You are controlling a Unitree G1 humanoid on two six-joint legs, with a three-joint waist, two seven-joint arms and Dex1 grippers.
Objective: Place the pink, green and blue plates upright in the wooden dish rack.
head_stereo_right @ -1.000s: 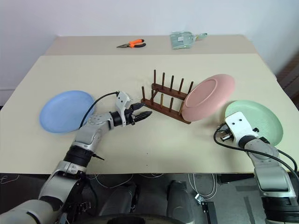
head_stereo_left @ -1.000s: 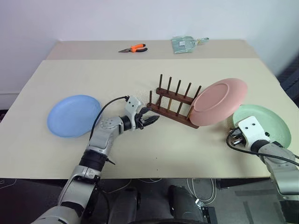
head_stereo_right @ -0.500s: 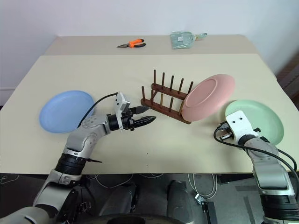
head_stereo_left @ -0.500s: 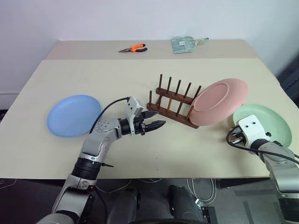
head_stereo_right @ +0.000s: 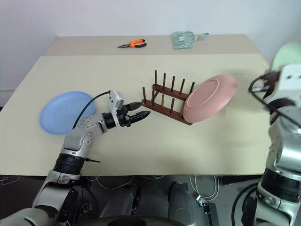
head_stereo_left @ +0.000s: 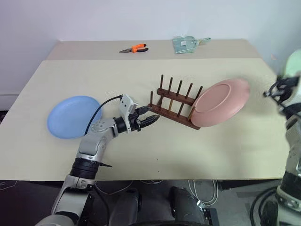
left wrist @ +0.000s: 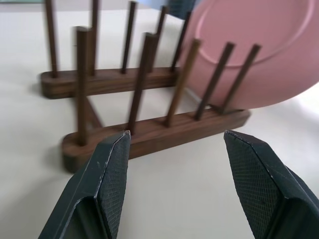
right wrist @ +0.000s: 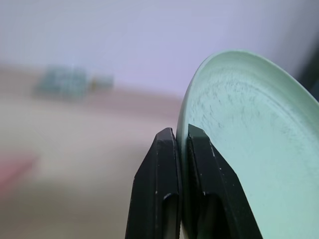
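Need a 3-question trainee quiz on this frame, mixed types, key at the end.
1. True or false: the pink plate lies flat on the table.
2. Which plate does the right gripper pinch by its rim? A) blue plate B) green plate C) pink plate
3. Fill in: the left gripper is ___, pointing at the near end of the wooden dish rack.

Key:
1. False: it leans tilted at the rack's right end.
2. B
3. open
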